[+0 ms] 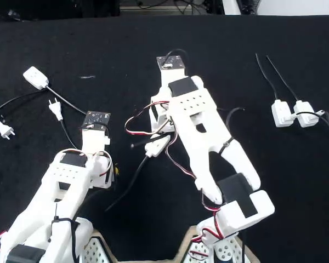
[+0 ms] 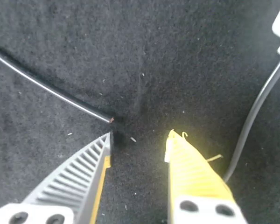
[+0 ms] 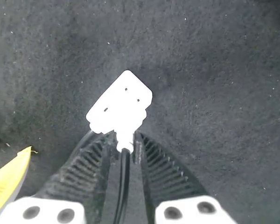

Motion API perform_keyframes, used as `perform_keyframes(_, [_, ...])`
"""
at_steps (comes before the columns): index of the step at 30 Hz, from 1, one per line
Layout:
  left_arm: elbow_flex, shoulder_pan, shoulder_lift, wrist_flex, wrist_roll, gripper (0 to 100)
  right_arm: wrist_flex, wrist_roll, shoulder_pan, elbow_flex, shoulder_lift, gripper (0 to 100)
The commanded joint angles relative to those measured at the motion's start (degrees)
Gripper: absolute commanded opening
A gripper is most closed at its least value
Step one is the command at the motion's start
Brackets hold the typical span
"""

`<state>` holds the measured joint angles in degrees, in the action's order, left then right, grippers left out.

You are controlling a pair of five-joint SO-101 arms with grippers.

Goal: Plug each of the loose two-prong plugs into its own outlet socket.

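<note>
Black felt: your table (image 1: 236, 66) is matte, fuzzy cloth flecked with lint.
Plugs: you have two loose ones, white and two-pronged, on thin black cords. The first plug (image 1: 55, 109) and second plug (image 1: 4, 130) lie at the table's left side, well apart from both grippers.
Sockets: four white rounded blocks. The corner socket (image 1: 35, 77) lies far left, another socket (image 1: 156, 147) is near the middle between the arms, and the inner block (image 1: 282, 113) and outer block (image 1: 305, 114) sit side by side at the right, each with black cords.
Right gripper (image 3: 125, 140): its two black ribbed fingers pinch a white plug (image 3: 119, 105) by its narrow neck, where the cord leaves.
Left gripper (image 2: 139, 137): spread apart over bare felt with nothing between, one finger grey and ribbed, one yellow.
Cable (image 2: 60, 93): one thin, glossy black line whose cut end lies just beside the grey fingertip.
</note>
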<state>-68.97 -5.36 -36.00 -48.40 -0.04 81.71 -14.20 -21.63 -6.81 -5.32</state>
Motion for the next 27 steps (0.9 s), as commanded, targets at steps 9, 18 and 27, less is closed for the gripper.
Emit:
perform_keyframes(9, [0.22,0.84,-1.41,0.18,0.09,20,-3.16,2.2,-0.97,0.48,0.4,1.1])
perform_keyframes(18, [0.31,0.75,-1.41,0.18,0.09,20,3.69,6.42,-0.79,2.86,0.4,1.0])
perform_keyframes(27, [0.4,0.84,-1.41,0.26,0.18,20,8.53,7.56,-0.79,8.13,-0.92,1.0])
